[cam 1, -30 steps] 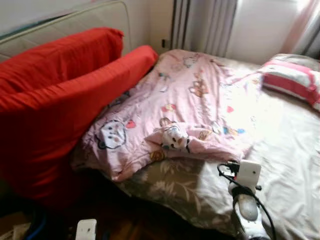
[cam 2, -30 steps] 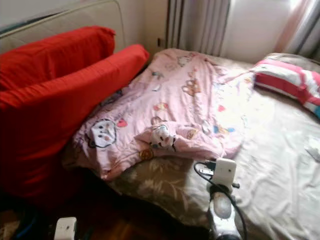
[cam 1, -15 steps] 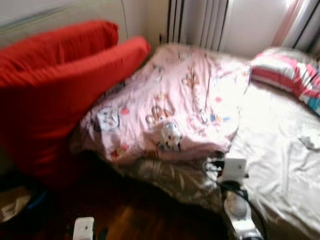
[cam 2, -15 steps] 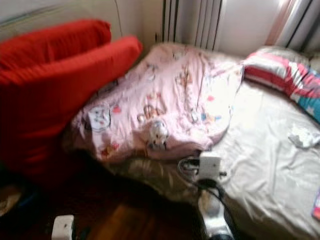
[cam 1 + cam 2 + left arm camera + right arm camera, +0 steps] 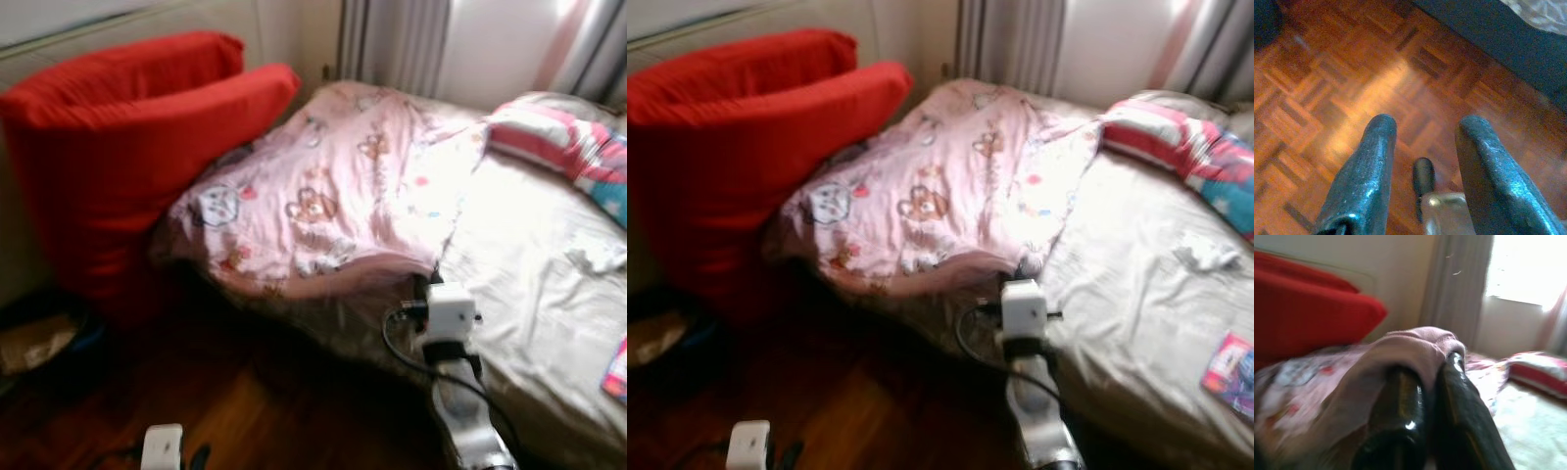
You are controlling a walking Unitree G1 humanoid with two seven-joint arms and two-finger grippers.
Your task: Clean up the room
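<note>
A pink cartoon-print blanket (image 5: 333, 196) lies rumpled over the left half of the bed (image 5: 529, 284). My right gripper (image 5: 423, 282) is at the blanket's near edge. The right wrist view has the gripper (image 5: 1435, 363) shut, with a fold of the pink blanket (image 5: 1415, 340) draped over its fingertips and pinched between them. My left gripper (image 5: 1425, 129) hangs low and open over the parquet floor (image 5: 1352, 73), with nothing between its fingers. The left arm (image 5: 164, 446) sits at the bottom of the left eye view.
One big folded red cushion leans against the wall left of the bed. A pink-striped pillow (image 5: 549, 142), a crumpled white scrap (image 5: 598, 259) and a small colourful booklet (image 5: 1232, 364) lie on the beige sheet. Grey curtains (image 5: 392, 44) hang behind.
The camera has swung and pulled back, so more floor and bed show. The folded lump at the blanket's near edge is gone, and that edge now runs to my right gripper.
</note>
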